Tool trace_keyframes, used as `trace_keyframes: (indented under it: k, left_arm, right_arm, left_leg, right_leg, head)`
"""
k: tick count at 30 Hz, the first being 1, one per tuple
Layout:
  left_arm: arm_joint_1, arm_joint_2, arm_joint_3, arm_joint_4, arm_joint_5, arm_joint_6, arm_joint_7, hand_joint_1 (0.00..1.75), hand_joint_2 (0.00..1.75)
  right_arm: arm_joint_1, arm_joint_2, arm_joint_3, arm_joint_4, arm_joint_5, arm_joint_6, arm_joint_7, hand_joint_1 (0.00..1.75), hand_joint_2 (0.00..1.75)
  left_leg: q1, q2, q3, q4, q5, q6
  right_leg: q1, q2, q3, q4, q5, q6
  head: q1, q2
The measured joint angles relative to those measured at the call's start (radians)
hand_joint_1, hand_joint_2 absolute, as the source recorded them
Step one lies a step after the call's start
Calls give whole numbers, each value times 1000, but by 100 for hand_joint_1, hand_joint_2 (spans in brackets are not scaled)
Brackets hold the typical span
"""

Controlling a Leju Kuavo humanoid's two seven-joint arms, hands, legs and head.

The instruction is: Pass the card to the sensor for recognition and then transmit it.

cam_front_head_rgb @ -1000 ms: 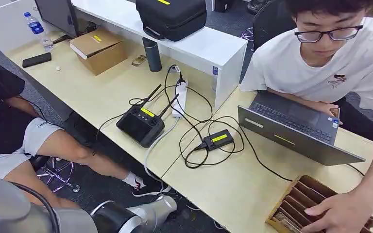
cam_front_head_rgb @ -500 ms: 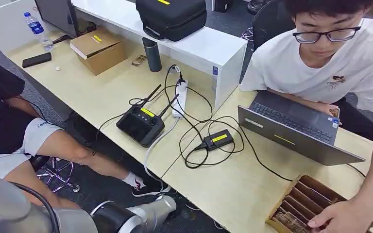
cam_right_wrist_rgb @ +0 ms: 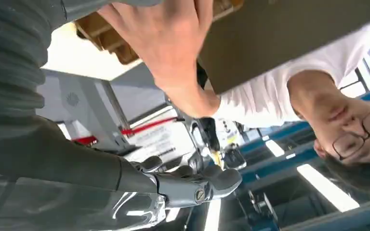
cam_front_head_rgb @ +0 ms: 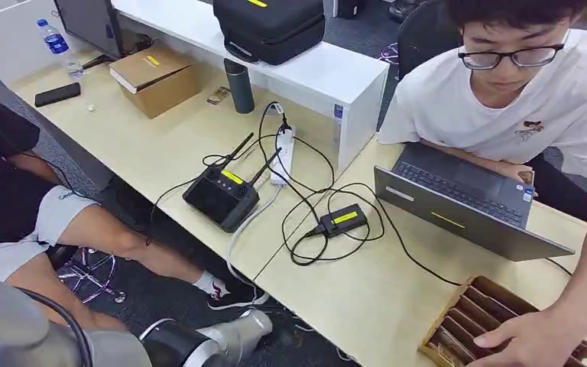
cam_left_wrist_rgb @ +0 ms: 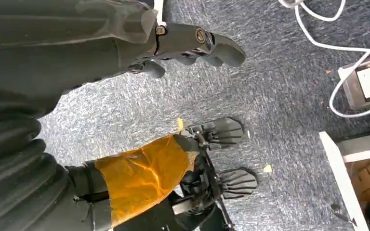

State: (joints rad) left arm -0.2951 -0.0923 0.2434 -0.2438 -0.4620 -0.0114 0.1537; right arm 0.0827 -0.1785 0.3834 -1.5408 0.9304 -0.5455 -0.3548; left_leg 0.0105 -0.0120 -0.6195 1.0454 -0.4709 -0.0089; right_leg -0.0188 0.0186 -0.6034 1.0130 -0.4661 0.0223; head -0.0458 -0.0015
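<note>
A person in a white T-shirt (cam_front_head_rgb: 535,99) leans over the pale wooden surface (cam_front_head_rgb: 367,290) and reaches a hand (cam_front_head_rgb: 531,342) into a brown wooden divided tray (cam_front_head_rgb: 470,310) at its near right corner, the palm lying over the slots; what sits in the slots is too small to tell, and no card can be made out for certain in any view. Beside the tray stands an open grey laptop (cam_front_head_rgb: 466,210), and further left on the surface a small black sensor box with a yellow label (cam_front_head_rgb: 344,219) lies among looped black cables, well apart from the tray. A black handheld controller with two antennas (cam_front_head_rgb: 222,195) rests near the surface's edge, next to a white power strip (cam_front_head_rgb: 281,157). Across the surface are a brown cardboard box (cam_front_head_rgb: 155,76), a dark cylindrical flask (cam_front_head_rgb: 238,86), a clear plastic water bottle (cam_front_head_rgb: 59,47) and a black phone (cam_front_head_rgb: 57,94). The robot's left hand (cam_left_wrist_rgb: 192,45) hangs over grey carpet floor (cam_left_wrist_rgb: 279,96), fingers loosely curled in and holding nothing. The right hand (cam_right_wrist_rgb: 192,185), seen from its wrist camera beneath the person's reaching arm, also carries nothing, its fingers drawn in. A second person sits at the left, bare leg (cam_front_head_rgb: 115,237) stretched under the surface.
</note>
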Motion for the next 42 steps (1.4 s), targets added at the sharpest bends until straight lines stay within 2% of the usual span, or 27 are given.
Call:
trace_keyframes:
  k: [10, 22, 30, 38, 42]
  left_arm:
    - [11, 13, 32, 0, 1, -7, -3, 0, 175]
    - [10, 16, 58, 0, -10, -7, -3, 0, 175]
    - [6, 9, 67, 0, -24, -4, 7, 0, 175]
    - [5, 6, 71, 0, -28, -3, 11, 0, 175]
    - [-3, 0, 72, 0, -37, 2, 22, 0, 175]
  right_arm:
    - [76, -17, 6, 11, -39, 32, 24, 0, 175]
    - [90, -26, 89, 72, -63, 47, 53, 0, 175]
    - [52, -19, 150, 164, -12, -10, 85, 0, 175]
    - [38, -16, 169, 204, 3, -26, 95, 0, 175]
    - [8, -5, 174, 249, 47, -80, 125, 0, 175]
  left_leg:
    - [0, 0, 0, 0, 0, 0]
    - [0, 0, 0, 0, 0, 0]
    - [0, 0, 0, 0, 0, 0]
    - [0, 0, 0, 0, 0, 0]
    - [0, 0, 1, 0, 0, 0]
  right_leg:
    - [0, -1, 0, 0, 0, 0]
    - [0, 0, 0, 0, 0, 0]
    - [0, 0, 0, 0, 0, 0]
    - [0, 0, 0, 0, 0, 0]
    - [0, 0, 0, 0, 0, 0]
  head:
    - [0, 0]
    - [0, 0]
    - [0, 0]
    - [0, 0]
    - [0, 0]
